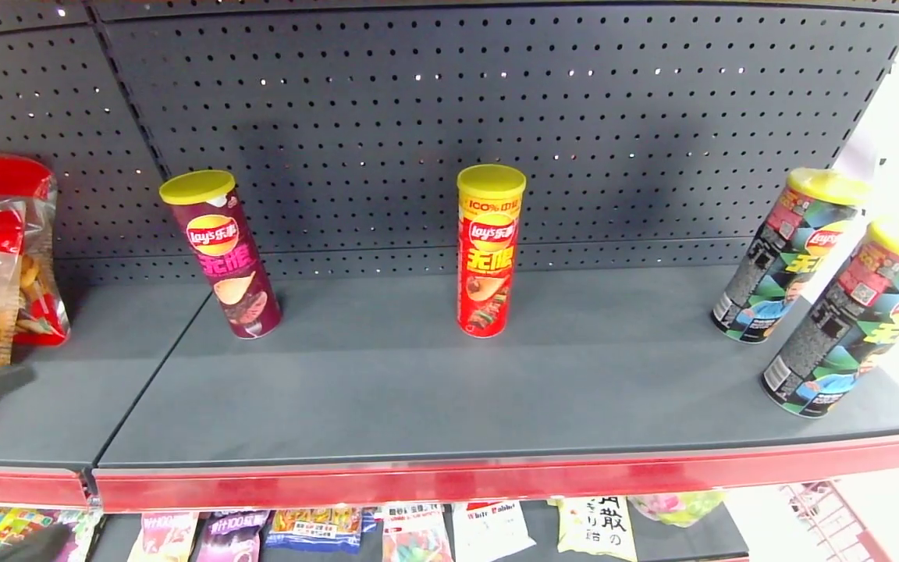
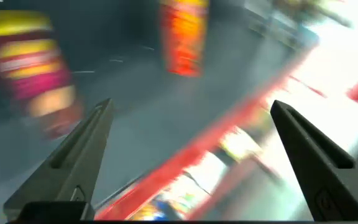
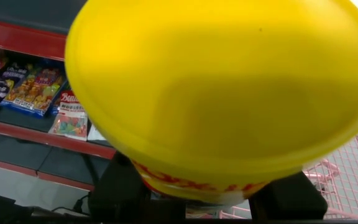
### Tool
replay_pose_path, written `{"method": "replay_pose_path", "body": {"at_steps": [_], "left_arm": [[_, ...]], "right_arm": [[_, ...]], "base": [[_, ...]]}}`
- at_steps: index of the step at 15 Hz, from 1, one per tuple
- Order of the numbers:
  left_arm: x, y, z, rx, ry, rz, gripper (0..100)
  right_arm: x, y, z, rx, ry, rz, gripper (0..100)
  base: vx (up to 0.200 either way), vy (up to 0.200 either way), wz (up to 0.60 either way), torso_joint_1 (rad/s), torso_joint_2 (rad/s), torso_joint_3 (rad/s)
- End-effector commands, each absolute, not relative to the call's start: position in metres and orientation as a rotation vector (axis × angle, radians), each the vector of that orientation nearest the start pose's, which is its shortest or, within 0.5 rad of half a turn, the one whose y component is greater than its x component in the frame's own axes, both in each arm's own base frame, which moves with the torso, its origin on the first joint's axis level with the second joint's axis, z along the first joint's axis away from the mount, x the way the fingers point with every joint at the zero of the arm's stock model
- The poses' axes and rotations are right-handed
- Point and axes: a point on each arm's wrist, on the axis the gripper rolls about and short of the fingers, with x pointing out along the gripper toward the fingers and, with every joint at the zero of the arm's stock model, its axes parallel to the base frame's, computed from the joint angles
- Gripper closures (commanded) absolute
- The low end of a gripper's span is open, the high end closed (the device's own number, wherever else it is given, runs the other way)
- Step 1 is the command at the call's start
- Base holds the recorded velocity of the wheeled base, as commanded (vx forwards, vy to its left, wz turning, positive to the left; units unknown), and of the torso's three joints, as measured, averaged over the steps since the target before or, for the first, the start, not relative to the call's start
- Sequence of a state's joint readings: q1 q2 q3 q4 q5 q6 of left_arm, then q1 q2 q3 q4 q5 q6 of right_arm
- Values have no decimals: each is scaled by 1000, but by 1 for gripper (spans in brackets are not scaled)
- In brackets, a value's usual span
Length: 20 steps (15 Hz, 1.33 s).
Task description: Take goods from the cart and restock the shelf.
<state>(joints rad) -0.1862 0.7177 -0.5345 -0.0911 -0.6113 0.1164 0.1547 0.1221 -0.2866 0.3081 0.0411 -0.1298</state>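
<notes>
Restocking is at the transfer step: my right gripper (image 3: 204, 198) is clamped on a yellow-lidded canister (image 3: 222, 93) near the pink cart (image 3: 344, 177), my left gripper (image 2: 191, 104) is spread and unloaded at the shelf (image 1: 418, 390), and the next move, I judge, calls for standing it upright beside the red canister (image 1: 488, 250).

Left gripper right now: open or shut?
Open. The left gripper has its fingers wide apart with nothing between them; the shelf shows through the gap.
</notes>
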Motion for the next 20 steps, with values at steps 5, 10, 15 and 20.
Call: {"method": "replay_pose_path", "body": {"at_steps": [5,10,15,20], "left_arm": [[220,-101,215,113,153,-1129,0],[288,-154,221,135,93,-1152,0],[316,-178,220,139,68,-1176,0],[358,-199,215,158,16,-1168,0]], "right_arm": [[-35,-5,125,-138,140,206,100],[-35,-5,124,-139,145,204,100],[-35,-5,124,-139,144,203,100],[-36,-5,123,-136,143,199,100]], "base": [[0,0,0,0,0,0],[0,0,0,1,0,10],[0,0,0,0,0,0],[0,0,0,0,0,0]]}}
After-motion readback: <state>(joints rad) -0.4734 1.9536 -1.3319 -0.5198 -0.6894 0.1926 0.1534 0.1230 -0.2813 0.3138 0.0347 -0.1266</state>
